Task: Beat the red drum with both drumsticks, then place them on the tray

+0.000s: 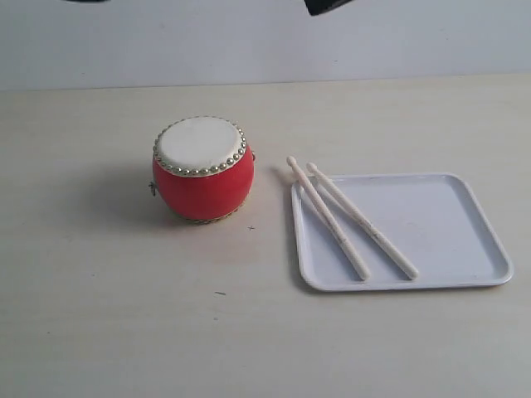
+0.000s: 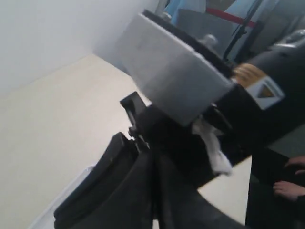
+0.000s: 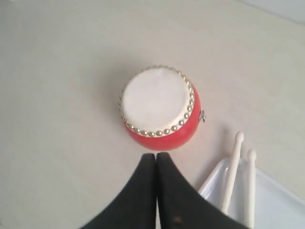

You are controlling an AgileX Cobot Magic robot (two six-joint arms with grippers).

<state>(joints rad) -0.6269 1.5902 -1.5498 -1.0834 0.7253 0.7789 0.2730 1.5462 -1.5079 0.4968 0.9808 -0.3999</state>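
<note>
Two sticks [image 1: 352, 220] are laid side by side across the left part of a white tray [image 1: 465, 240] on a pale table [image 1: 99, 315], their rounded tips poking over its far-left rim. A red drum [image 1: 202, 168] is set upright just left of the tray. Both grippers, left [image 2: 153, 191] and right [image 3: 156, 191], are seen pressed closed, holding nothing.
</note>
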